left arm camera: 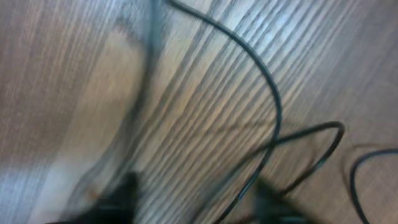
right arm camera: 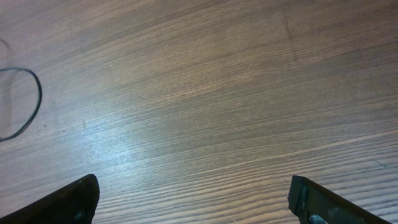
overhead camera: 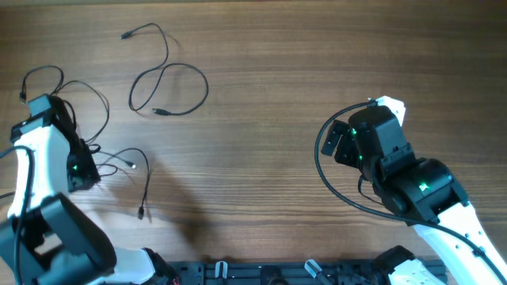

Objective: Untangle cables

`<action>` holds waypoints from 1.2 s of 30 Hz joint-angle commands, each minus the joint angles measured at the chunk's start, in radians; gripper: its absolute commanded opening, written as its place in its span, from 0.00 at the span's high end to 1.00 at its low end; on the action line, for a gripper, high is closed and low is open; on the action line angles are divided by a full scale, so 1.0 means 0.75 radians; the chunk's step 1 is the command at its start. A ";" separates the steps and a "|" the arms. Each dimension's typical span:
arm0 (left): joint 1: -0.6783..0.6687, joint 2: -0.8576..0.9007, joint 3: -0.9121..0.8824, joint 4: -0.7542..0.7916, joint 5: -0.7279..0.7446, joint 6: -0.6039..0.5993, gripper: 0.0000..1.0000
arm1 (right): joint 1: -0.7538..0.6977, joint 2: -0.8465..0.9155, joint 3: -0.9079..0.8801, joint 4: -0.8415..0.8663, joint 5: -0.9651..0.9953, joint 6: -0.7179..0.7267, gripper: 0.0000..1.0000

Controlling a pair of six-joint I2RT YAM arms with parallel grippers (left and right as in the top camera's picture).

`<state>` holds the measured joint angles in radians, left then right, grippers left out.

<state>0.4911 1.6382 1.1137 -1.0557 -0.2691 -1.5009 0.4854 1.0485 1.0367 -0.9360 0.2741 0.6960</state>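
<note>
Lying nearest, at nine o'clock on the table [overhead camera: 317, 47], a loose tangle [overhead camera: 131, 150] of at least two thin black cables trailed toward six. Left fingers [left arm camera: 127, 196], blurred, looked parted with two strands between them. Right fingers [right arm camera: 68, 202] stood spread wide over the wood at three. Farthest, at eleven, one looped cable [overhead camera: 162, 112] pointed both plugs toward nine.

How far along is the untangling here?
Done: one cable lies alone, further up the table. In hand: the left gripper, jaws apparently parted, hovers over the cluster of crossed cables; the blurred view shows no clear hold. Left: separating that cluster. The right gripper is open over bare wood.
</note>
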 commanded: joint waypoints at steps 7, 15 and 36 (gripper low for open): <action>0.008 -0.026 -0.006 0.047 0.272 0.096 0.00 | -0.003 0.005 -0.001 0.001 0.022 0.016 0.00; -0.008 -0.307 -0.006 0.635 1.061 0.927 0.00 | -0.003 0.005 -0.001 0.001 0.022 0.016 0.00; -0.720 -0.507 -0.006 0.767 1.163 1.260 0.00 | -0.003 0.023 -0.001 0.001 0.022 0.016 0.00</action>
<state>0.0414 1.2938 1.1042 -0.5095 0.5945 -0.7147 0.4854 1.0576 1.0367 -0.9360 0.2741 0.6960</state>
